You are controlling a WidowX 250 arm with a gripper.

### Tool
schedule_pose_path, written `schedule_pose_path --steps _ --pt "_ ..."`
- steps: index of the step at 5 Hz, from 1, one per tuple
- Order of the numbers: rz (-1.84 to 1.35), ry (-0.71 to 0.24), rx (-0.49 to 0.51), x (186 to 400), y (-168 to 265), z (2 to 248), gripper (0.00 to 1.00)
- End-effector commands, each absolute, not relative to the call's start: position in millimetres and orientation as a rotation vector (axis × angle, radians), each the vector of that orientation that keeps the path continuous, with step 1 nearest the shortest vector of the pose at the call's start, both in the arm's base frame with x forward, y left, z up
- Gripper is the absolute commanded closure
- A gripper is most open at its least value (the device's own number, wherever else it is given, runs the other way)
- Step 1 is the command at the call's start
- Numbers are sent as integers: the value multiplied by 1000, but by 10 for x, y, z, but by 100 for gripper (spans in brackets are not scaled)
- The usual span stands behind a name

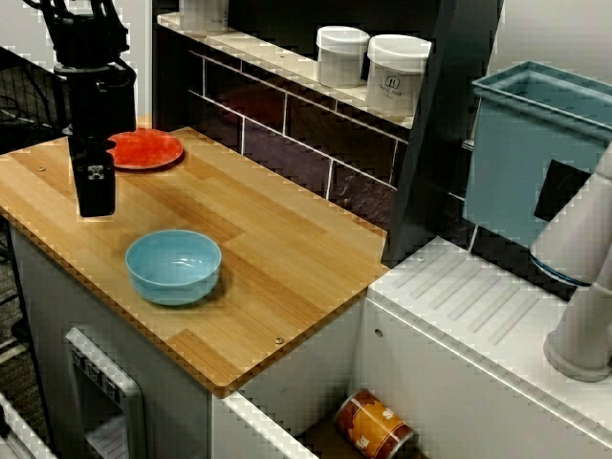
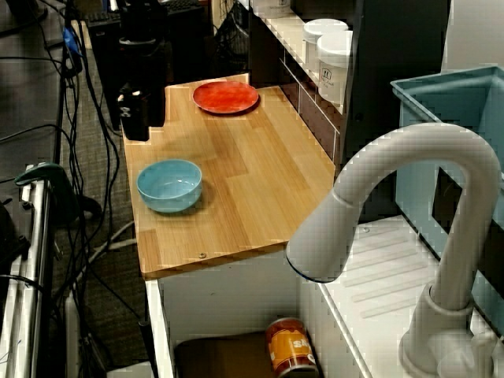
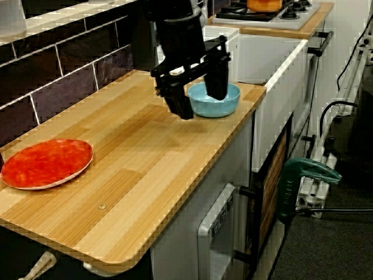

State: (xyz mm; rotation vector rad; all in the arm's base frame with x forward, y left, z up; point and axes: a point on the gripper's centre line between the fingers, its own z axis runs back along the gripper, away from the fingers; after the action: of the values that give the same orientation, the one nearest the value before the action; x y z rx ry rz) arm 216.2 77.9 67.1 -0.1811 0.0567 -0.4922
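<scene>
My black gripper (image 1: 96, 206) hangs over the left part of the wooden counter (image 1: 287, 258), its tips just above the boards. In the view along the counter the gripper (image 3: 202, 106) is open, two fingers (image 3: 180, 105) apart with nothing between them. A light blue bowl (image 1: 173, 265) sits empty near the front edge, a short way to the gripper's right. A red plate (image 1: 143, 149) lies flat behind the gripper, near the counter's back corner. In the view over the faucet, the gripper (image 2: 135, 130) is at the counter's far left edge, between the plate (image 2: 225, 96) and the bowl (image 2: 169, 185).
Two white jars (image 1: 373, 65) stand on the tiled ledge behind the counter. A blue bin (image 1: 531, 153) and a white faucet (image 2: 394, 205) are by the sink, where an orange can (image 2: 290, 346) lies. A stove with an orange pot (image 3: 265, 4) is beyond the bowl.
</scene>
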Motion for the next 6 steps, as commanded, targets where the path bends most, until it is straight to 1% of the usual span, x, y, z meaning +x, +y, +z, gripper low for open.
schedule_pose_path --steps 1,2,3,4,6 --pt "-641 14 -94 1973 515 660 0" --pt "-565 -20 -104 1871 277 573 0" --pt "-449 0 -1 1931 66 477 0" --pt "-377 47 -3 1977 -1 436 0" --pt "-363 34 -26 2019 18 401 0"
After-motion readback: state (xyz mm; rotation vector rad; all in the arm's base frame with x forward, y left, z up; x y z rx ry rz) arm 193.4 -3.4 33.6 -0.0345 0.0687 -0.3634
